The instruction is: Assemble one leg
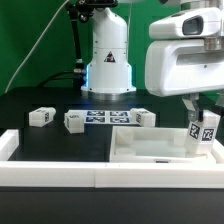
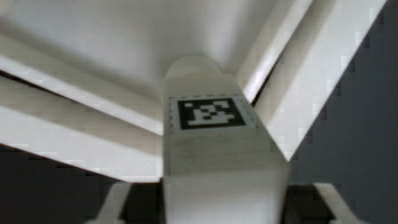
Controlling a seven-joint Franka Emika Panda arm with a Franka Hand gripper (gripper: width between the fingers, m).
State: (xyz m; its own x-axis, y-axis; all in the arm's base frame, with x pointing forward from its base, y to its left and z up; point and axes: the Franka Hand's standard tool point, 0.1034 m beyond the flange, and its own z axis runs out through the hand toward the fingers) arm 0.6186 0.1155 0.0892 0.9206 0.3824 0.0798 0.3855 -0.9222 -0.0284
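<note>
My gripper [image 1: 202, 116] is shut on a white leg [image 1: 206, 134] with black-and-white tags, at the exterior view's right. It holds the leg upright over the right end of the large white square panel [image 1: 150, 150]; whether the leg touches it I cannot tell. In the wrist view the leg [image 2: 214, 120] runs out from between my fingers [image 2: 132, 200], its tag facing the camera, with the panel's raised rim [image 2: 80, 85] behind it. Three more legs lie on the black table: two at the left [image 1: 40, 117] [image 1: 74, 120] and one behind the panel [image 1: 145, 118].
The marker board [image 1: 105, 117] lies flat between the loose legs, in front of the robot's base [image 1: 108, 60]. A white raised border [image 1: 60, 176] runs along the table's front and left edges.
</note>
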